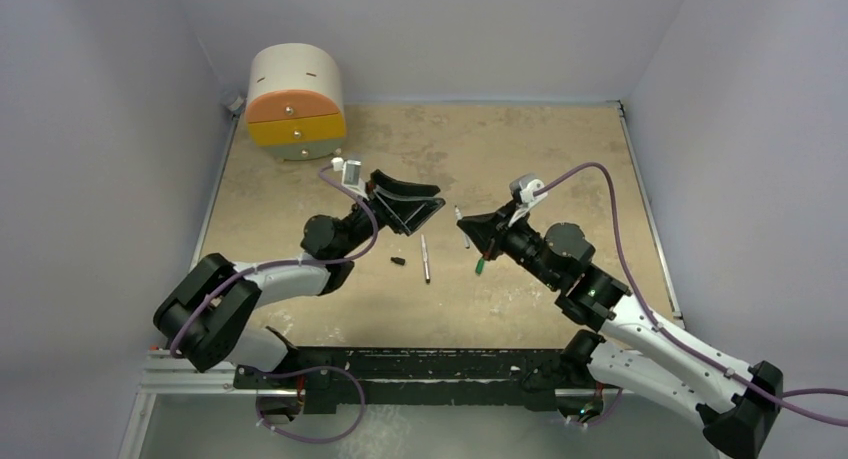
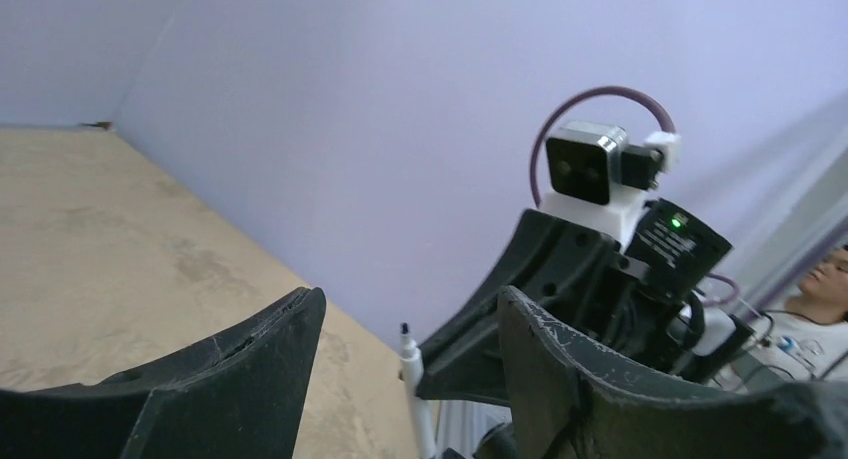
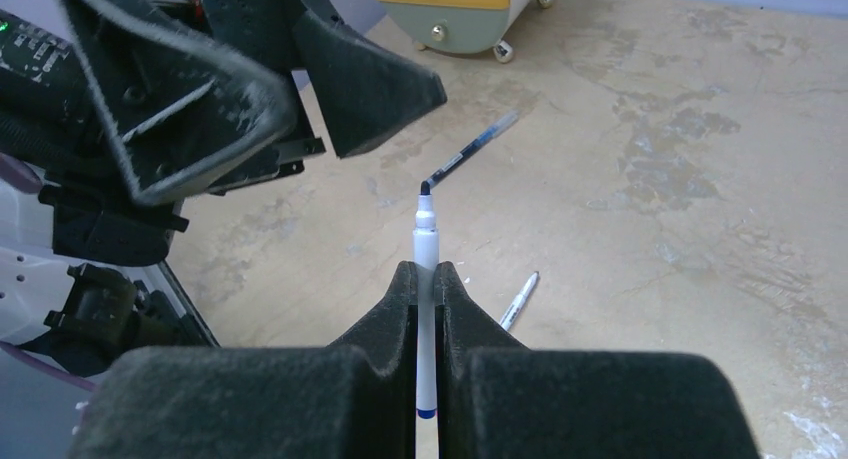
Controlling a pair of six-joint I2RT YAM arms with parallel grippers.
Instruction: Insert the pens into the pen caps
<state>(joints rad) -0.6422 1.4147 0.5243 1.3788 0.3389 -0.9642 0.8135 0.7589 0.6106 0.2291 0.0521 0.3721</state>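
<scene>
Right wrist view is showing the right claw (image 3: 427,274) pinching a pen (image 3: 426,244), its tip poking out ahead. Beyond it, the left claw (image 1: 420,214) is gaping wide, empty. Probably best: holding the pen steady and sending the left claw across to grip it.

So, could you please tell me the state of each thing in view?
left hand: open, empty.
right hand: shut on held pen.
held pen: uncapped, tip exposed.
table pen: lying flat, ungripped.
black cap: loose on table, on no pen.
drawer unit: drawers shut.
</scene>
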